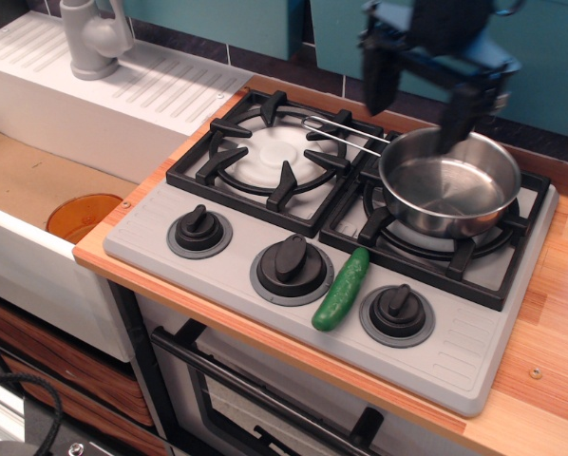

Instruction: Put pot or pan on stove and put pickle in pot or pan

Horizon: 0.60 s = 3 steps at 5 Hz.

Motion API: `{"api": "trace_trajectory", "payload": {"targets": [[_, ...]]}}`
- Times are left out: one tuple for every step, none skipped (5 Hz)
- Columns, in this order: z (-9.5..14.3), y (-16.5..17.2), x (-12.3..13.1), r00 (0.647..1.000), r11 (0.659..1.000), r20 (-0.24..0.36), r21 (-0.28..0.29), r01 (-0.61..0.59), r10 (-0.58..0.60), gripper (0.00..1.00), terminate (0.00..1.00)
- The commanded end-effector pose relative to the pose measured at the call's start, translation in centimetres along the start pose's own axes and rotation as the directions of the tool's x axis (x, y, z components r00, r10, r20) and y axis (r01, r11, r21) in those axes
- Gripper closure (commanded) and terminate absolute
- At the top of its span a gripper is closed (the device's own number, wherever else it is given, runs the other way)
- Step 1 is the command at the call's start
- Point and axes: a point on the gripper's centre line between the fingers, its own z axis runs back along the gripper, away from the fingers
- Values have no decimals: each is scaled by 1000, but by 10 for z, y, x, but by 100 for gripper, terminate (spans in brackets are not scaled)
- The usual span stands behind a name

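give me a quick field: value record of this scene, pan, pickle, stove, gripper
pan: saucepan sits on the right burner grate, empty, wire handle pointing left over the other burner
pickle: pickle lies on the front panel between the middle and right knobs, not in the pan
stove: stove on the wooden counter, left burner bare
gripper: gripper above the pan's back-left edge, jaws open, holding nothing
task state: pan placed, pickle not yet picked up

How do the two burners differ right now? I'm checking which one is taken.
The right burner carries the saucepan, which hides its plate; the left burner is bare, its pale round plate showing. Only the saucepan's thin wire handle reaches over the left burner's back corner. The open gripper hangs above the right burner's side, not the left. Both have black grates on the same grey stove.
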Motion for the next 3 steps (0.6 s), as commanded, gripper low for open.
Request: {"api": "trace_trajectory", "payload": {"targets": [[24, 3, 8, 997, 1000, 83, 7, 0, -1, 0, 0], [24, 3, 8, 997, 1000, 83, 7, 0, -1, 0, 0], [29, -5, -6, 997, 992, 53, 116, -53, 47, 0, 0]]}}
